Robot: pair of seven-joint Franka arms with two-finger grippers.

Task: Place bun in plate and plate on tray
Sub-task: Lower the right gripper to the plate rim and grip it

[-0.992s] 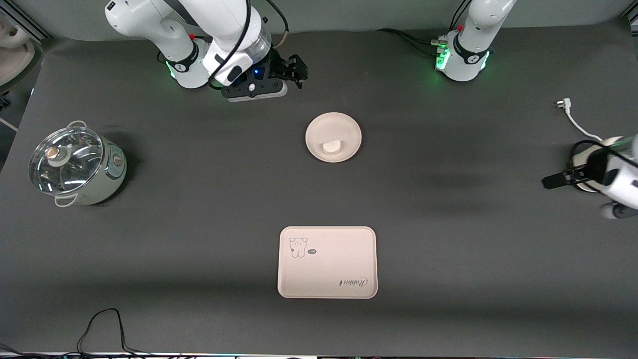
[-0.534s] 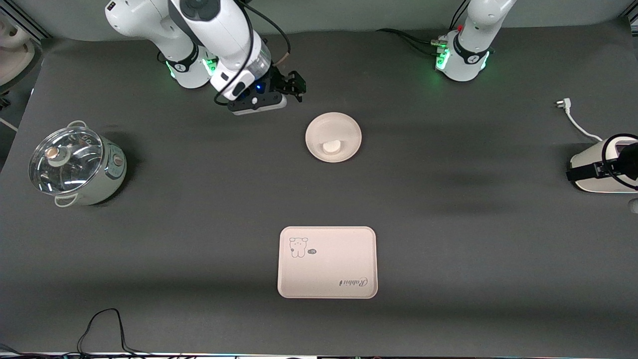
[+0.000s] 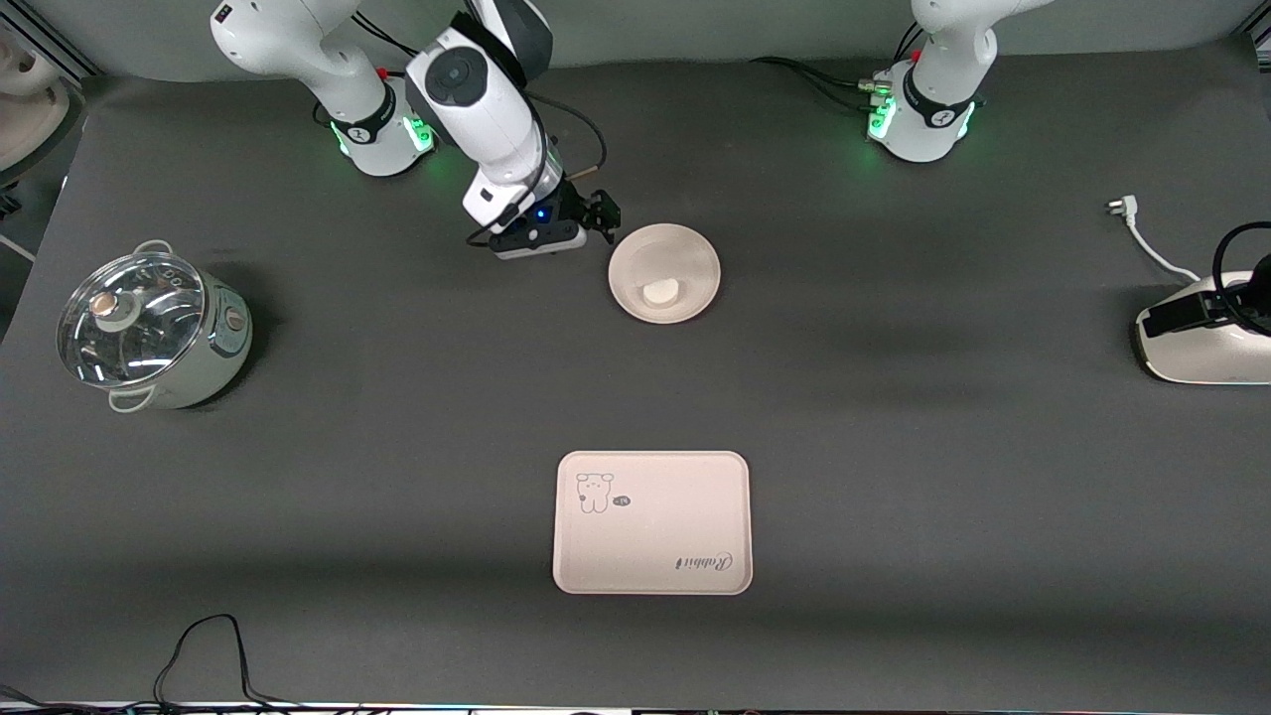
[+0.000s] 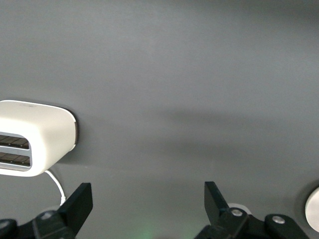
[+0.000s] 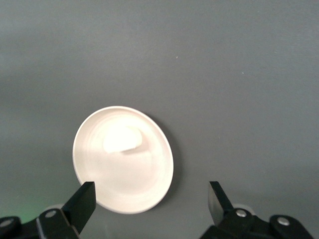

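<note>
The round cream plate [image 3: 685,260] lies on the dark table with the off-white bun [image 3: 660,291] in it. Both also show in the right wrist view, plate [image 5: 134,189] and bun [image 5: 121,139]. My right gripper [image 3: 603,216] hangs open and empty well above the table by the plate's rim, on the side toward the robots' bases; in its wrist view [image 5: 149,200] the plate's edge lies between the spread fingers. The pinkish tray [image 3: 652,536] with the bear drawing lies nearer the front camera, bare. My left gripper [image 4: 147,199] is open and empty over the table near the toaster.
A white toaster [image 3: 1206,350] stands at the left arm's end, also in the left wrist view [image 4: 30,144], with a white cord and plug [image 3: 1132,220]. A pot with a glass lid [image 3: 149,328] stands at the right arm's end. A black cable [image 3: 204,645] lies at the front edge.
My right gripper has come away from its base and down toward the plate's rim. My left arm has drawn off toward the edge of view, uncovering the toaster. Plate, bun and tray have not moved.
</note>
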